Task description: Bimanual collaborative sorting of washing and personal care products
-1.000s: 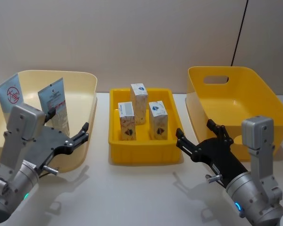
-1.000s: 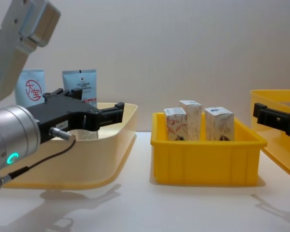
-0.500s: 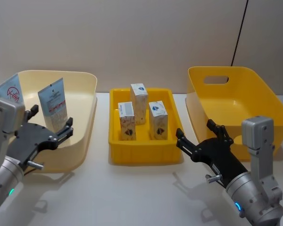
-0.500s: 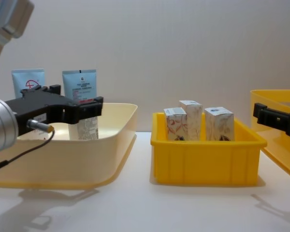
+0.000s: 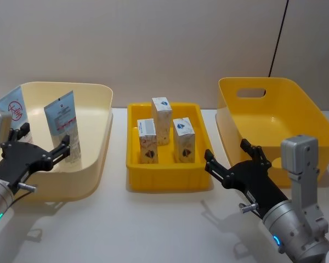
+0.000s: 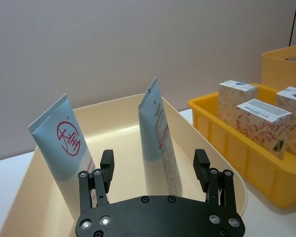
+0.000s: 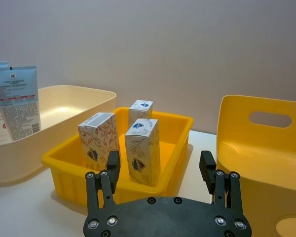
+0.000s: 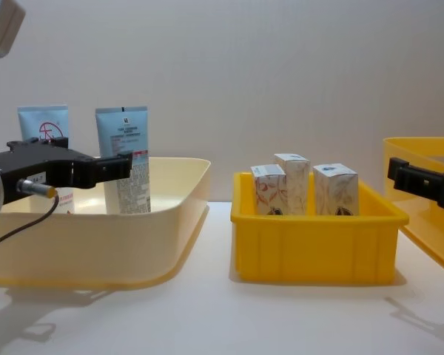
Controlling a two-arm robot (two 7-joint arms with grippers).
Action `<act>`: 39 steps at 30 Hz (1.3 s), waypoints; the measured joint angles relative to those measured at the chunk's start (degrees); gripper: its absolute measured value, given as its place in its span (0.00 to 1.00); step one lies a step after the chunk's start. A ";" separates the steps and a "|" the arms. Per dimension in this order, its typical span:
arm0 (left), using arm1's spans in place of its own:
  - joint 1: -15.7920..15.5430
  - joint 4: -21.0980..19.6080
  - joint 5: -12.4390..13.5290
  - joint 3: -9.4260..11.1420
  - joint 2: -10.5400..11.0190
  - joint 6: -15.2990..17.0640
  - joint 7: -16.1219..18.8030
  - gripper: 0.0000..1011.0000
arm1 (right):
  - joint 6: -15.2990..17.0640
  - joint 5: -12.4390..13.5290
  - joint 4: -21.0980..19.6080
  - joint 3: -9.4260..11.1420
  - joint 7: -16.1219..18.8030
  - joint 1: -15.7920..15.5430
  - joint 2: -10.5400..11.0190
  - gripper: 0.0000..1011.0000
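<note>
Two soft tubes stand on end in the cream bin (image 5: 93, 90) at the left of the tabletop (image 5: 153, 230). Their flat crimped ends point up and their long axes are close to vertical, with a slight lean. The logo tube (image 5: 13, 108) is nearest the bin's left wall. The printed tube (image 5: 63, 123) stands near it, toward the middle. The left tool (image 5: 44, 138) hovers over the bin's near side, fingers spread and empty, aimed at the tubes. The right tool (image 5: 227, 152), likewise released, hangs between the yellow tray (image 5: 167, 181) of three cartons (image 5: 183, 139) and the deep yellow bin (image 5: 296, 93).
</note>
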 joint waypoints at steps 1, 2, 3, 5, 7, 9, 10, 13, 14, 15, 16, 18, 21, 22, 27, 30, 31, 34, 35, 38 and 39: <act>-0.09 0.13 -0.14 -0.10 -0.03 0.17 -0.13 0.99 | 0.00 0.00 0.00 0.00 0.00 0.00 0.00 0.99; -0.28 0.43 -0.42 -0.32 -0.11 0.46 -0.39 0.99 | 0.00 0.00 0.00 0.00 0.00 0.00 0.00 0.99; -0.38 0.57 -0.63 -0.42 -0.14 0.66 -0.59 0.99 | 0.00 0.00 0.00 0.00 0.00 0.00 0.00 0.99; -0.61 0.93 -0.98 -0.68 -0.26 0.94 -0.91 0.99 | 0.00 0.00 0.00 0.00 0.00 0.00 0.00 0.99; -0.94 1.44 -1.58 -0.99 -0.45 1.35 -1.49 0.99 | 0.00 0.00 0.00 0.00 0.00 0.00 0.00 0.99; -1.34 2.10 -2.24 -1.29 -0.69 1.73 -2.15 0.99 | 0.00 0.00 0.00 0.00 0.00 0.00 0.00 0.99; -1.46 2.32 -2.43 -1.37 -0.77 1.82 -2.29 0.99 | 0.00 0.00 0.00 0.00 0.00 0.00 0.00 0.99; -2.06 3.20 -3.13 -1.66 -1.11 2.17 -3.23 0.99 | 0.00 0.00 0.00 0.00 0.00 0.00 0.00 0.99; -2.35 3.59 -3.48 -1.74 -1.26 2.36 -3.71 0.99 | 0.00 0.00 0.00 0.00 0.00 0.00 0.00 0.99; -2.35 3.59 -3.48 -1.74 -1.26 2.36 -3.71 0.99 | 0.00 0.00 0.00 0.00 0.00 0.00 0.00 0.99; -2.69 4.05 -3.77 -1.83 -1.45 2.47 -4.11 0.99 | 0.00 0.00 0.00 0.00 0.00 0.00 0.00 0.99; -3.12 4.72 -4.14 -1.89 -1.73 2.64 -4.66 0.99 | 0.00 0.00 0.00 0.00 0.00 0.00 0.00 0.99; -3.75 5.58 -4.54 -1.90 -2.09 2.86 -5.46 0.99 | 0.00 0.00 0.00 0.00 0.00 0.00 0.00 0.99; -3.96 5.85 -4.61 -1.90 -2.21 2.88 -5.63 0.99 | 0.00 0.00 0.00 0.00 0.00 0.00 0.00 0.99; -5.16 7.60 -4.94 -1.76 -2.96 2.98 -6.72 0.99 | 0.00 0.00 0.00 0.00 0.00 0.00 0.00 0.99; -5.88 8.63 -5.02 -1.62 -3.42 2.99 -7.33 0.99 | 0.00 0.00 0.00 0.00 0.00 0.00 0.00 0.99; -6.11 8.81 -5.02 -1.60 -3.57 2.99 -7.46 0.99 | 0.00 0.00 0.00 0.00 0.00 0.00 0.00 0.99; -6.88 10.21 -5.03 -1.39 -4.05 2.97 -7.92 0.99 | 0.00 0.00 0.00 0.00 0.00 0.00 0.00 0.99; -7.01 10.42 -5.03 -1.36 -4.14 2.94 -8.03 0.99 | 0.00 0.00 0.00 0.00 0.00 0.00 0.00 0.99; -7.89 11.82 -4.98 -1.14 -4.63 2.78 -8.49 0.99 | 0.00 0.00 0.00 0.00 0.00 0.00 0.00 0.99; -8.08 12.14 -4.95 -1.08 -4.75 2.72 -8.63 0.99 | 0.00 0.00 0.00 0.00 0.00 0.00 0.00 0.99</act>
